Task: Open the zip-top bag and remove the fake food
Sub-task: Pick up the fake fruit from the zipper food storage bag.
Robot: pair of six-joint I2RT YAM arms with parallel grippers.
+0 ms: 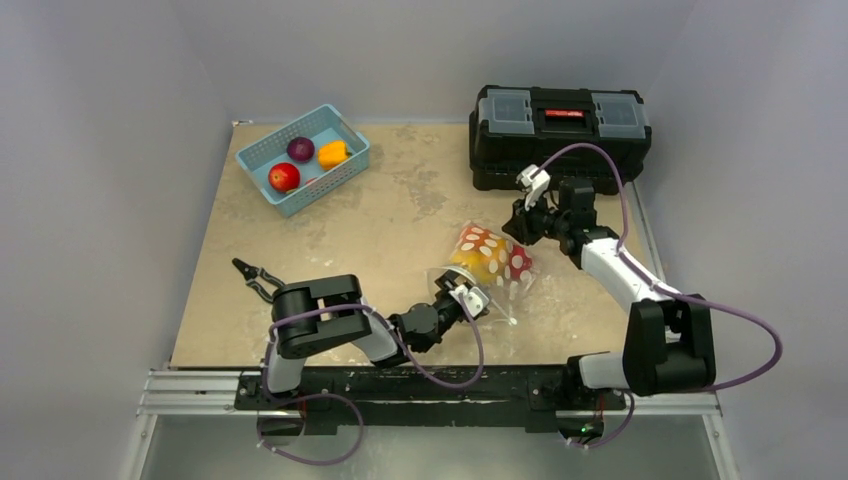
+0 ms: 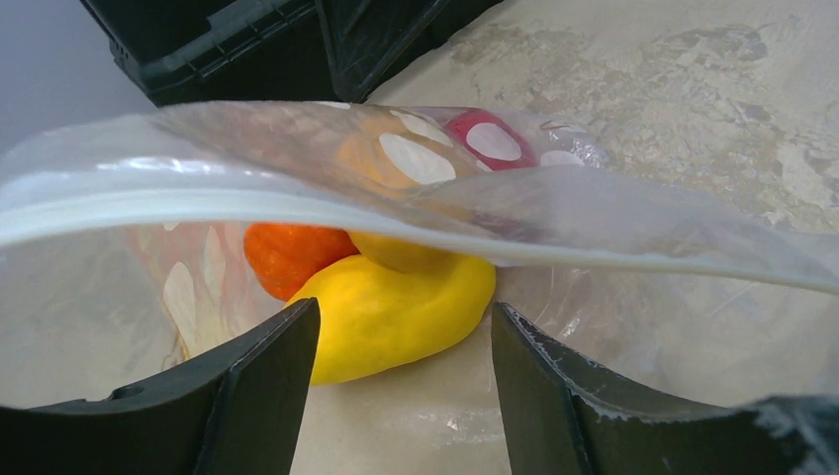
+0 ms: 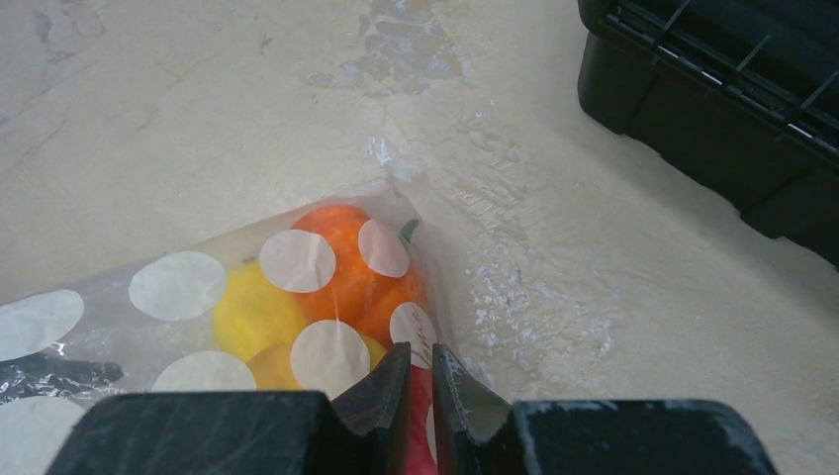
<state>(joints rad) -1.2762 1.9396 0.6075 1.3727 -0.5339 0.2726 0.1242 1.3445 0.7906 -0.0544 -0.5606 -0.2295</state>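
The zip-top bag (image 1: 490,262) lay on the table (image 1: 330,240), right of centre, its long axis running from near-left to far-right. Its mouth pointed near-left, toward the left gripper (image 2: 404,317), and gaped open, with the white zip strip (image 2: 198,203) arching over the fingers (the lower lip could not be made out). The closed end pointed far-right.

Inside lay the fake food (image 3: 326,267). A yellow piece (image 2: 396,307) was nearest the mouth, an orange piece (image 2: 287,252) sat behind it to the left, and a red piece (image 2: 475,134) lay deeper in under the dotted film.

The left gripper's jaws stood wide apart at the mouth, holding nothing, with the yellow piece just beyond their tips. The right gripper (image 3: 420,356) sat at the bag's far-right end, its jaws drawn narrow and just off the film, a sliver of red in the gap.

At the far left stood a light-blue basket (image 1: 258,150) holding three loose pieces (image 1: 284,177), red, purple and orange. A black toolbox (image 1: 560,125) stood at the far right, beyond the right gripper.
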